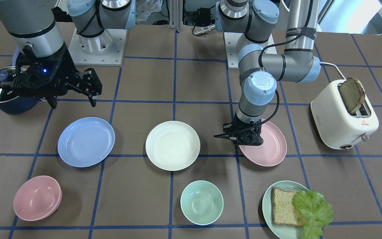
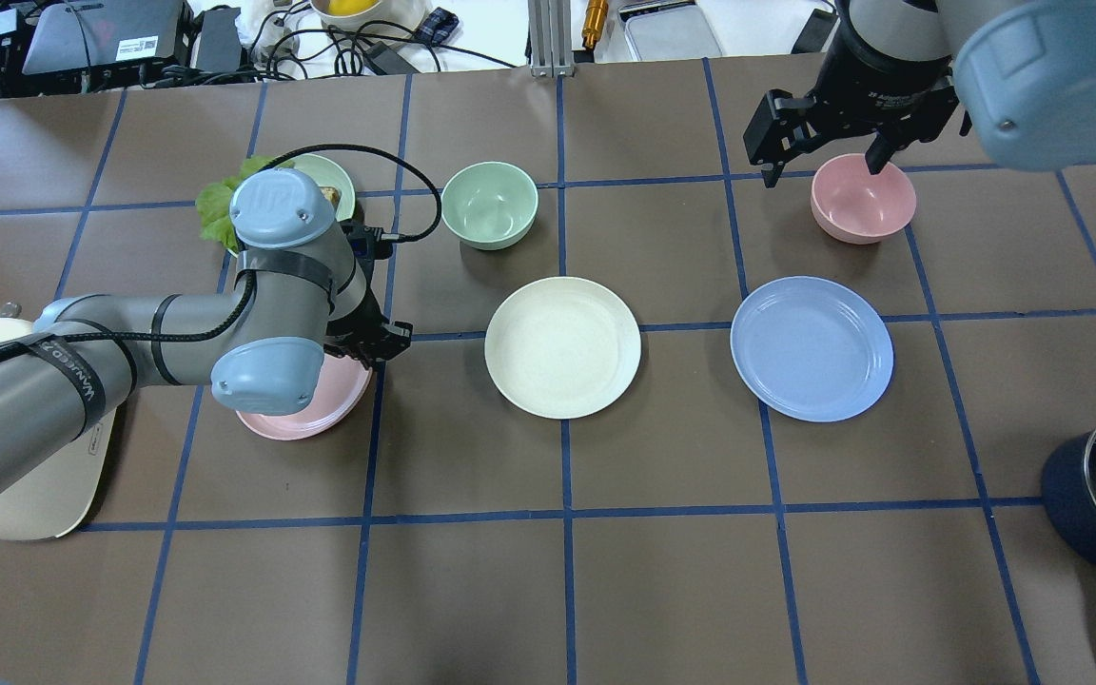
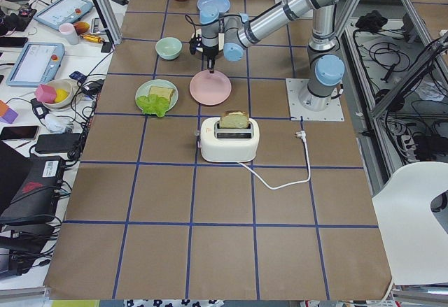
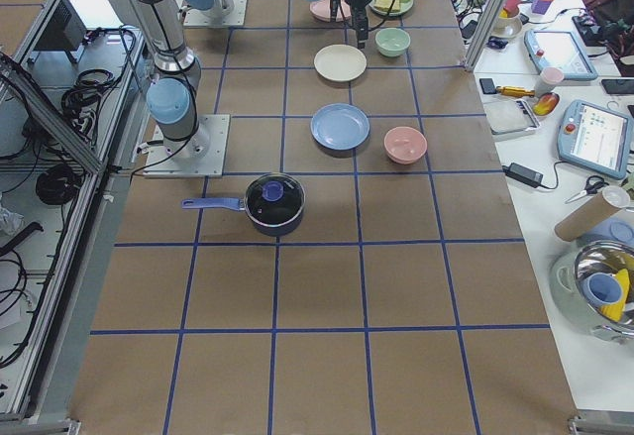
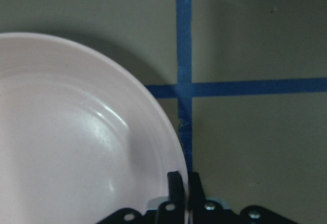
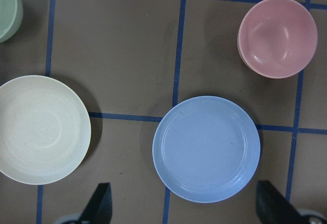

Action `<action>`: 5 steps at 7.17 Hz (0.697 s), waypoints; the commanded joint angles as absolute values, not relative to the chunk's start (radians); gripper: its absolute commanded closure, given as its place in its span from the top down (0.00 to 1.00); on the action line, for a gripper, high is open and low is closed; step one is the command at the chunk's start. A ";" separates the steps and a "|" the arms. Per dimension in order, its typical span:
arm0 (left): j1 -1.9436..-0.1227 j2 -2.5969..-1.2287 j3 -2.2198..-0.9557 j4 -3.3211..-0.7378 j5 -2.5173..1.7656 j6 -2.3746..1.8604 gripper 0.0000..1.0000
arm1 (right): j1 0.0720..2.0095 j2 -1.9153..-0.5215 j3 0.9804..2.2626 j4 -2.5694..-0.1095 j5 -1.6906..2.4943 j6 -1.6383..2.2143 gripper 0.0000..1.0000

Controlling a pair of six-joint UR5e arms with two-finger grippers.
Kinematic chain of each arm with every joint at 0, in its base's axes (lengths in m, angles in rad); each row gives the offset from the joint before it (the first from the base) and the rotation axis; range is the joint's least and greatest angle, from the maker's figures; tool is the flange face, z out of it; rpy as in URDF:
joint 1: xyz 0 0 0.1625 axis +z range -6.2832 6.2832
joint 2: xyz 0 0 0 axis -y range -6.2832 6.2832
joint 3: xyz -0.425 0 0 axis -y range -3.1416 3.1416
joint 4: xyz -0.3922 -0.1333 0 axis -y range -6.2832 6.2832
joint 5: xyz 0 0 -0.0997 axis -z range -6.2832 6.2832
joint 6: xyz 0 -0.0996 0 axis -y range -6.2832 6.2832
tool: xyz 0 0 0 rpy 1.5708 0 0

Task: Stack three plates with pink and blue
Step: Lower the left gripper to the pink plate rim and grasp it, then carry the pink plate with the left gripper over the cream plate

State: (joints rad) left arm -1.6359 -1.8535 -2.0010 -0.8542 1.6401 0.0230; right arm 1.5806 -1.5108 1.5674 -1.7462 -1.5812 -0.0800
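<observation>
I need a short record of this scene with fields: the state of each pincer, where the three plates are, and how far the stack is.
left pincer: shut on the rim of the pink plate
right pincer: open, empty, raised near the blue plate
cream plate: bare, between the pink and blue ones
stack: not begun; all three plates lie apart

Rim of pink plate point(image 5: 76, 132) tight within left gripper point(image 5: 184, 184)

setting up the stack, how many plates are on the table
4: blue plate on the robot's right, cream plate in the middle, pink plate on its left, mint-green plate with bread and lettuce nearer the operators' side. None looks hidden.
</observation>
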 commanded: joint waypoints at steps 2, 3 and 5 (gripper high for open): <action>-1.791 -1.879 -1.742 -1.073 1.663 -0.123 0.00 | 1.571 -1.511 1.592 -1.759 -1.594 -0.086 1.00; -1.831 -1.896 -1.647 -1.147 1.660 -0.188 0.00 | 1.548 -1.511 1.592 -1.755 -1.594 -0.089 1.00; -1.903 -1.963 -1.568 -1.166 1.641 -0.300 0.00 | 1.478 -1.509 1.598 -1.746 -1.592 -0.147 1.00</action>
State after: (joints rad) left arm -1.8584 -1.9223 -1.6242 -1.1504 1.6529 -0.2367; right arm 1.5205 -1.5108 1.5942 -1.7511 -1.5934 -0.1127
